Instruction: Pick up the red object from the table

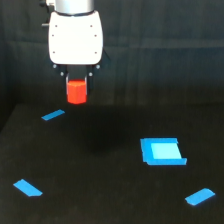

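Clearance is the relation that matters here: red object hangs directly below the white gripper body, between the two short dark fingers, and sits apart from the table as far as the exterior view shows, since its lower edge falls above the far edge of the black surface, against the dark backdrop. Gripper has its jaws narrowed onto the block's upper part, one finger on each side, top of the block tucked up between them, most of its body sticking out below the tips. Block's long axis looks roughly vertical, in line with the gripper's own axis, no obvious tilt. Only one arm, so nothing to choose between. Block itself: bright red-orange, short, faceted or rounded sides (blur makes it hard to say which), narrower than the white gripper housing, slightly darker at the bottom rim. My read is the grasp is made and the object is off the surface, so what remains is holding it up steady; I can't judge how deep the fingers bite, contact faces are too small and soft in this frame. Risk is slip, as the grip seems to be on the top portion only. Below on the table: blue rectangular patch toward the exterior view's right, and three blue tape strips, one just under and to the exterior view's left of the block, one near-left, one near-right, all well apart from the block.
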### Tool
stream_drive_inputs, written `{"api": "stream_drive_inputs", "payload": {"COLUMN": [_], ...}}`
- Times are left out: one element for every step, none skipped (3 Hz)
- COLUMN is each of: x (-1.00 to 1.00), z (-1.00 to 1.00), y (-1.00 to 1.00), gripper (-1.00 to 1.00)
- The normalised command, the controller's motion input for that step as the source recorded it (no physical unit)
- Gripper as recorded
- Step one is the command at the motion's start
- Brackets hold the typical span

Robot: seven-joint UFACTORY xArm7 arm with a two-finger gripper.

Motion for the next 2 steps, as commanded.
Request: {"api": "stream_drive_inputs", "payload": {"x": [-0.08, 0.12], "z": [0.10, 0.13], "y": [0.08, 0.12], "gripper": [-0.77, -0.71]}}
